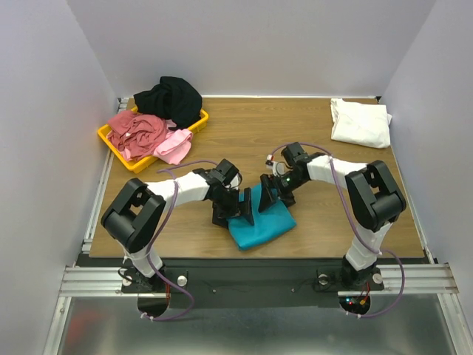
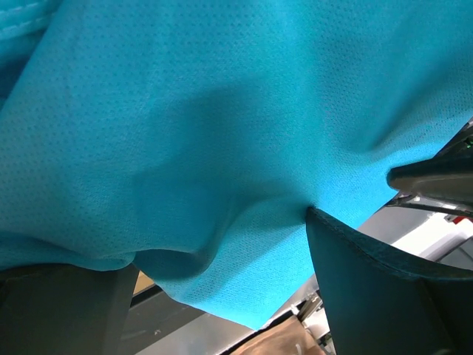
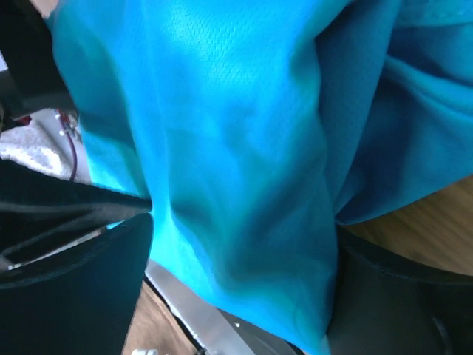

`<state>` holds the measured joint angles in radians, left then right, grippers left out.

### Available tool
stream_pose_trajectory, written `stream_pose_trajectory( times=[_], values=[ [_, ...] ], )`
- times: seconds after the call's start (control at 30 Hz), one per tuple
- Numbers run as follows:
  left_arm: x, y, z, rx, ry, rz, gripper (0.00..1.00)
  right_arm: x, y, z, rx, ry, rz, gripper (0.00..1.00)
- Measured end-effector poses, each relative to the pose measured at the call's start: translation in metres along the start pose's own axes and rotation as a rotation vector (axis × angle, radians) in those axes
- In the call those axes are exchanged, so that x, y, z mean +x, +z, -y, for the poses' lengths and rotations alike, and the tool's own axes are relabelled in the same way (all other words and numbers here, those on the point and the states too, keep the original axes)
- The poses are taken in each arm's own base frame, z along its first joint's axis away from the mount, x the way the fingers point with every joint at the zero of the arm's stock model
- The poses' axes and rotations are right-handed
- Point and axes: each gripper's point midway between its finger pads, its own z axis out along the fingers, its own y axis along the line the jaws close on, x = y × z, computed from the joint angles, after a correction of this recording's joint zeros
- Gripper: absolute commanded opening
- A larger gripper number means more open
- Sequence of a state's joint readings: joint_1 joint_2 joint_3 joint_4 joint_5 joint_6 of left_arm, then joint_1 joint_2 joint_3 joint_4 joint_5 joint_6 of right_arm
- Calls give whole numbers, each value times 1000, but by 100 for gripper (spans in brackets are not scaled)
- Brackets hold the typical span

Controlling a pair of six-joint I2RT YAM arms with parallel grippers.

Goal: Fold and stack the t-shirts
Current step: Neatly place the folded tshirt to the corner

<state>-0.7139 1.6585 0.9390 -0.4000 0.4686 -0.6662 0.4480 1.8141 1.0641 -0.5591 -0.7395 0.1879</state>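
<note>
Looks mid-fold on the soft teal-blue cloth t-shirt [image 1: 262, 228], near-centre on the brown wooden table [image 1: 295, 140], draped across left gripper [image 2: 218, 244] and right gripper [image 3: 244, 225] (fingers apart, grip impossible to tell); calls next for laying it flat.

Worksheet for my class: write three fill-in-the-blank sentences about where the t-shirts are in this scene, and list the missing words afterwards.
1. The t-shirt lying by the table's near edge is ____ in colour.
2. The white t-shirt lies at the table's far ____ corner.
3. The dusty red t-shirt and the pink t-shirt lie in a yellow ____.
Missing words: teal; right; tray.
</note>
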Motion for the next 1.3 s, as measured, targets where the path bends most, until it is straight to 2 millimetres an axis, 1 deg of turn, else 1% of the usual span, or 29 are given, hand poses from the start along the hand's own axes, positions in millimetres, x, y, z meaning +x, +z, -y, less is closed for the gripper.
stream_pose_trajectory(
  times=[0.03, 0.13, 0.17, 0.2, 0.23, 0.3, 0.33, 0.43, 0.5, 0.6, 0.77, 0.87, 0.97, 1.0, 1.03, 1.13, 1.17, 1.2, 1.3],
  values=[
    [0, 0, 1, 2, 2, -1, 99, -1, 2, -1, -1, 4, -3, 77],
    [-1, 1, 3, 6, 8, -5, 99, -4, 7, -4, -1, 8, -9, 67],
    [-1, 1, 4, 6, 11, -5, 98, -6, 10, -5, -2, 1, -12, 60],
    [-1, 1, 4, 7, 14, -7, 99, -7, 13, -7, 2, -7, -15, 58],
    [-1, 1, 5, 9, 16, -8, 99, -8, 16, -7, 8, -16, -16, 52],
    [-2, 2, 5, 10, 18, -9, 98, -7, 22, -10, 8, -33, -27, 46],
    [-2, 3, 6, 10, 19, -11, 99, -7, 24, -10, 13, -36, -27, 33],
    [-3, 4, 7, 12, 21, -18, 99, -7, 28, -8, 24, -40, -30, 6],
    [-4, 4, 8, 12, 22, -20, 98, -7, 29, -7, 30, -35, -30, 1],
    [-7, 3, 9, 4, 27, -13, 98, -7, 29, -6, 37, -32, -28, 0],
    [-18, -4, 7, -2, 16, 20, 98, -12, 27, 2, 76, -27, -11, 0],
    [-30, -18, 2, -4, -6, 70, 98, -23, 18, 8, 111, -21, 16, 0],
    [-45, -43, 1, 15, -20, 151, 99, -51, -6, 23, 167, -14, 89, 0],
    [-50, -52, 0, 21, -21, 178, 99, -57, -12, 26, 176, -10, 105, 0],
    [-57, -65, -2, 32, -23, 221, 99, -71, -27, 36, 204, -4, 148, 0],
    [-63, -84, -12, 36, -24, 279, 99, -95, -57, 50, 254, 5, 217, 0],
    [-65, -89, -17, 33, -31, 295, 98, -109, -75, 56, 284, 4, 258, 1],
    [-64, -92, -24, 24, -38, 302, 98, -115, -84, 59, 297, 1, 279, 0],
    [-57, -87, -38, 0, -41, 284, 98, -141, -118, 73, 355, -1, 340, 0]
  ],
)
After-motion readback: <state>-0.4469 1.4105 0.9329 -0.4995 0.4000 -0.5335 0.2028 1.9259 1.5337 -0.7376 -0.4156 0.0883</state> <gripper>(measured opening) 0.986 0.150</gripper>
